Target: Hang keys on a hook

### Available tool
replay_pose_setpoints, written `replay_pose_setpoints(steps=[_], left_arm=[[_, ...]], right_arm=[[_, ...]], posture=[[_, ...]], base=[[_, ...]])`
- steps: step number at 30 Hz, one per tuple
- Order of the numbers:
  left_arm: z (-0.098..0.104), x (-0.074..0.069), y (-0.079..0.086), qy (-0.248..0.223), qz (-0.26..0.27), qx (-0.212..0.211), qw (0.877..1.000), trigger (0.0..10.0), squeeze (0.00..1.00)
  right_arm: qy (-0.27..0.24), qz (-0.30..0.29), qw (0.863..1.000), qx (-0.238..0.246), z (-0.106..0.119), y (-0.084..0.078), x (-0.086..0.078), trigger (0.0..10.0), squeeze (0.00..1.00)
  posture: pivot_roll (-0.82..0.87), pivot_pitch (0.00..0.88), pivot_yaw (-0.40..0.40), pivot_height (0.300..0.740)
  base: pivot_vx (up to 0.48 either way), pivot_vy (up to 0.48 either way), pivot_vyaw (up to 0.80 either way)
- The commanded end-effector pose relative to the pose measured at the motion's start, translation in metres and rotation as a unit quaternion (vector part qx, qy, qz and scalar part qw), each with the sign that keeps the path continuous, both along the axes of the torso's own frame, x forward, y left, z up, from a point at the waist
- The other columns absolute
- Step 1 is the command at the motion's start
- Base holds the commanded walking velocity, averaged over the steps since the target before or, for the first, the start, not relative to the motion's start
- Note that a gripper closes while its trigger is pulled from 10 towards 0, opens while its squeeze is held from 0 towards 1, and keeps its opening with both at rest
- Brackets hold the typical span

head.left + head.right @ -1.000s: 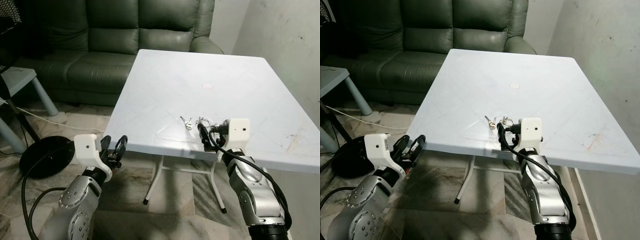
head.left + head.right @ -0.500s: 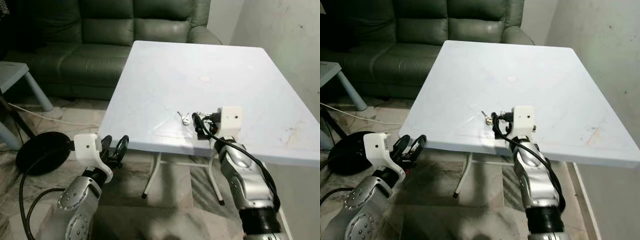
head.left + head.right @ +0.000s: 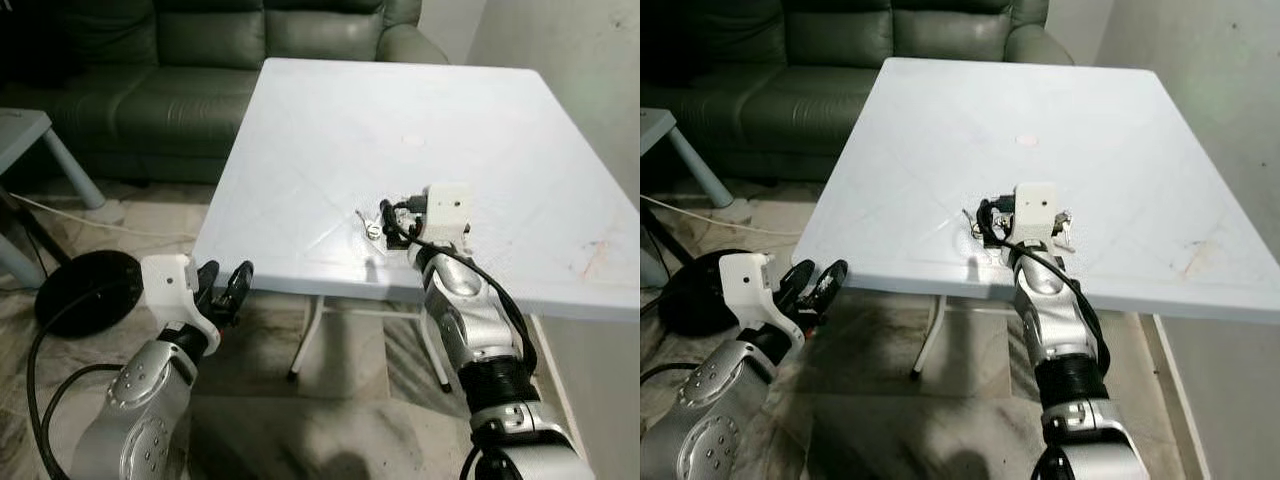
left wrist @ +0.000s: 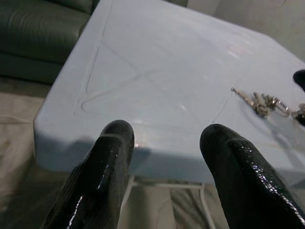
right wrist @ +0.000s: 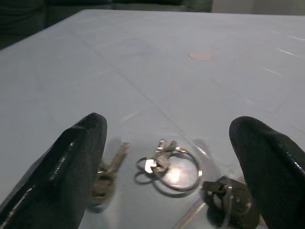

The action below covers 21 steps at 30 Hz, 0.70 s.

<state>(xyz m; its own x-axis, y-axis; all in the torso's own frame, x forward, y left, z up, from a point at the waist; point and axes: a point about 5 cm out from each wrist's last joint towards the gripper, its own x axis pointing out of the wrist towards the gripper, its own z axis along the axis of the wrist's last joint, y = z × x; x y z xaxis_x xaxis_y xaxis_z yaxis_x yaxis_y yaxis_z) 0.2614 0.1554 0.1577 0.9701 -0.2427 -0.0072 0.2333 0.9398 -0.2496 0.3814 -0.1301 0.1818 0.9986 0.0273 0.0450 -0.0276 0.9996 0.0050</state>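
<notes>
A bunch of silver keys [image 5: 164,164] on linked rings lies flat on the white table [image 3: 330,130] near its front edge; the keys [image 3: 372,229] rest just left of my right wrist. My right gripper [image 5: 169,129] hovers low over the table, open, with one finger on each side of the bunch and not touching it. A small metal lock piece [image 5: 233,200] lies by the rings. My left gripper [image 3: 225,285] is open and holds nothing. It stays in front of the table's front-left edge, a little above tabletop height; the left wrist view shows its fingers [image 4: 114,143] facing that edge.
A dark green sofa [image 3: 150,90] stands behind the table. At the left are a small pale side table [image 3: 20,130] and a black round base [image 3: 85,290] with a cable on the floor. A wall [image 3: 580,60] runs along the right. The table's legs [image 3: 305,340] are below the front edge.
The camera has come closer to the table. My right gripper has reached forward over the tabletop, and its fingers now flank the keys. The left gripper stays open by the edge.
</notes>
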Motion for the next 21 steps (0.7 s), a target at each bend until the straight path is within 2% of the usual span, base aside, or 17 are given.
replay_pose_setpoints(steps=[1, 11, 21], left_arm=[[0.001, -0.004, 0.000, 0.003, -0.004, 0.004, 1.000, 10.0, 0.00], [0.000, -0.008, -0.002, 0.015, -0.008, 0.002, 1.000, 10.0, 0.00], [0.000, -0.008, -0.002, 0.019, -0.007, 0.000, 1.000, 10.0, 0.00]], right_arm=[[-0.004, -0.014, 1.000, -0.001, 0.003, -0.003, 0.002, 10.0, 0.00], [-0.010, -0.038, 0.999, -0.011, 0.000, -0.010, 0.007, 10.0, 0.00], [0.007, 0.001, 0.999, -0.050, -0.010, -0.029, 0.003, 10.0, 0.00]], posture=[[0.27, 0.222, 0.002, 0.740], [0.27, 0.240, 0.009, 0.740], [0.27, 0.245, 0.007, 0.740]], base=[[0.000, 0.000, 0.00], [0.000, 0.000, 0.00], [0.000, 0.000, 0.00]])
